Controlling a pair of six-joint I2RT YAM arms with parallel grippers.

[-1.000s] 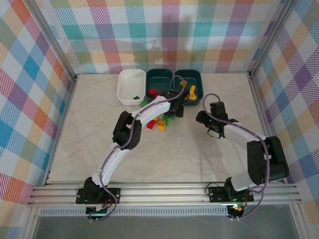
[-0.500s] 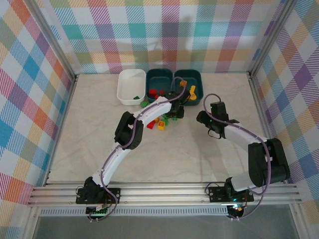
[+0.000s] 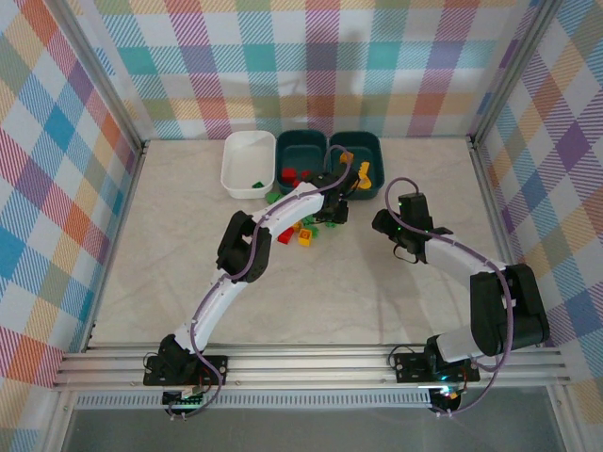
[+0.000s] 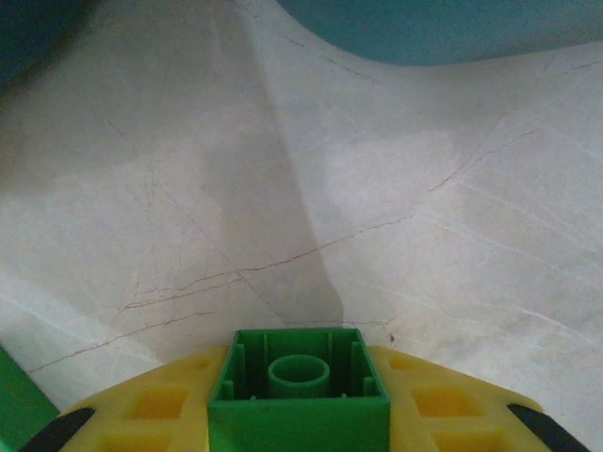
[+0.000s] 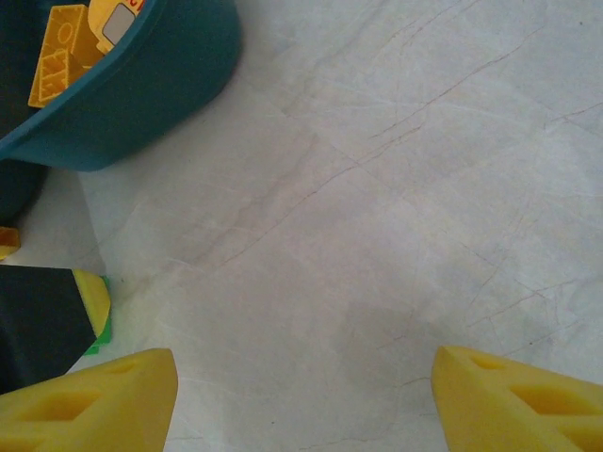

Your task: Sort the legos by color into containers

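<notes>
One green lego [image 4: 299, 377] sits between the yellow fingers [image 4: 155, 407] of my left claw [image 4: 299, 424]. The fingers lie against both of its sides, so this claw is closed on it. I cannot tell if it touches the table [image 4: 377, 235]. Just left of this claw there is another green piece [image 4: 17, 410]. Also to its left, nearer to my base, lie loose yellow and red legos [image 3: 303, 232]. Beyond the claw the three tubs stand in a row: the teal tub with yellow-orange legos [image 3: 367, 151] and the teal tub with red legos [image 3: 306, 149] are near, and the white tub [image 3: 243, 151], with a small green brick [image 3: 256, 183] inside, is further left. My right claw [image 5: 301, 405] is well apart to the right, its fingers standing wide with bare table between them
</notes>
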